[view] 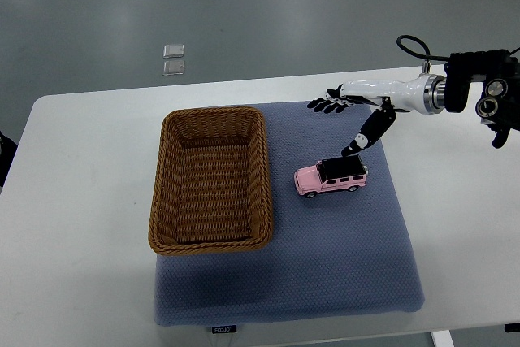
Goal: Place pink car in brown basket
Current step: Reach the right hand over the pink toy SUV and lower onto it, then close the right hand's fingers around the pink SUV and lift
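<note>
A white table (73, 201) is covered in its middle by a blue-grey padded mat (341, 266). A brown wicker basket (260, 176), nothing seen inside, is set on the mat's left part. A pink toy car (331, 176) with a black roof is laid on the mat, just right of the basket, apart from it. The right hand (351, 115) is held above and behind the car, fingers spread flat, thumb angled down toward the roof; nothing is gripped. Contact between thumb tip and car cannot be judged. Its arm is cut off by the right edge. Two small clear items (173, 59) on the floor are too small to identify.
</note>
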